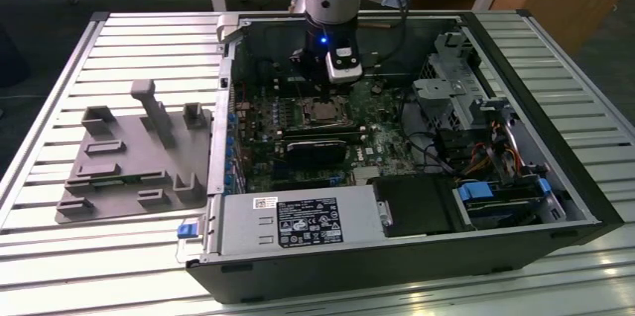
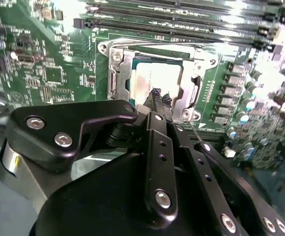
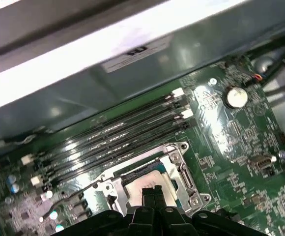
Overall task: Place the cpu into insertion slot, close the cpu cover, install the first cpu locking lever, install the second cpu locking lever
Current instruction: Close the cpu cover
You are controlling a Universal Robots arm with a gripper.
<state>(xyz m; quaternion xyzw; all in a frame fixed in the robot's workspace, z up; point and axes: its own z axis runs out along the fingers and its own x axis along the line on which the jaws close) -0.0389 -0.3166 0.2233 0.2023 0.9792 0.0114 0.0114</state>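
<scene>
Cpu [image 2: 155, 78] — flat silvery square — gleams beneath closed end effector [image 2: 160, 96].

surface: slatted metal table [image 1: 149, 33] | exterior view's left: grey moulded fixture tray [image 1: 119, 175] with upright posts, lying flat | just beside it, centre to right: open black desktop computer case [image 1: 581, 197], on its side

One cpu [image 2: 155, 78], one cpu cover [image 2: 189, 96], perhaps four memory slots [image 3: 115, 140].
</scene>
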